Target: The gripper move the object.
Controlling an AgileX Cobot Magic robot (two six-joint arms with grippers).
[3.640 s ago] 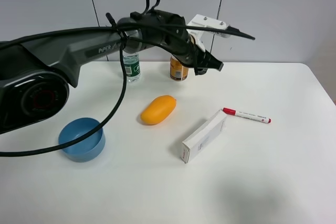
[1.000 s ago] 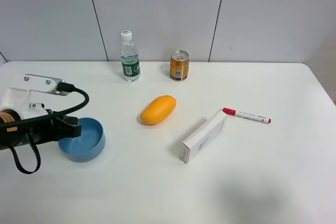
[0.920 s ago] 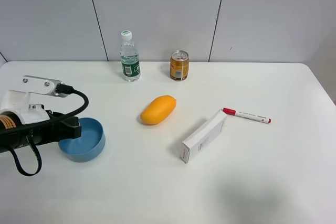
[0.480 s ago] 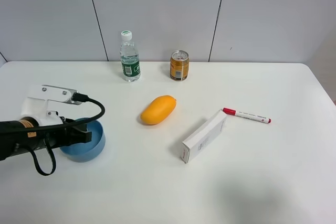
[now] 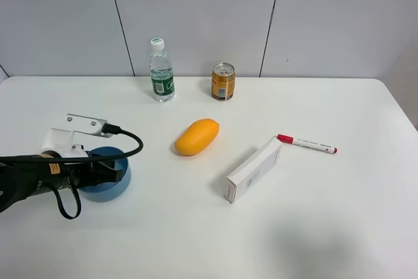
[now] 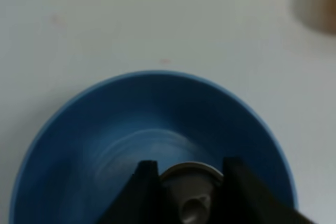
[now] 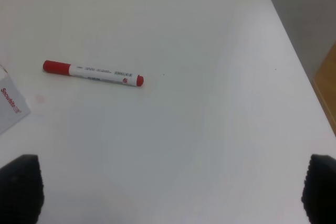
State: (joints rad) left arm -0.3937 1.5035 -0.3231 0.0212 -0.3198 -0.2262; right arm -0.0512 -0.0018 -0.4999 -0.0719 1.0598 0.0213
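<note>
1. White table (image 5: 326, 227): flat top against a pale panelled wall; bears every item below.
2. Black left arm, lying low across the table's left side. It carries a white box-shaped module (image 5: 65, 139) with a black cable looping off it. The left gripper (image 5: 112, 166) at its end hangs over item 4. In the left wrist view, the left gripper (image 6: 189, 169) has its two black fingers (image 6: 146, 192) drawn in and clamped on item 10.
3. Right gripper (image 7: 169, 190), seen in the right wrist view only: two dark fingertips set wide apart, nothing between them, above the bare right part of the table.
4. Round blue plastic bowl (image 5: 110, 191), near the left edge, partly hidden by the arm; its rim (image 6: 157, 74) fills the left wrist view.
5. White rectangular carton (image 5: 255, 170), lying flat, right of centre.
6. Orange-yellow mango (image 5: 196, 136), at centre, apart from the carton.
7. Clear plastic water bottle (image 5: 161, 73) with green label and white cap, upright at the back.
8. Orange-brown drink can (image 5: 223, 82), upright, right of the bottle.
9. White marker with a red cap (image 5: 307, 143), lying just beside the carton's far end.
10. Tiny dark grey-brown metallic capsule (image 6: 193, 195) with a shiny rim, held between the left gripper's fingers over the bowl's interior. Whether it touches the bowl cannot be told.
</note>
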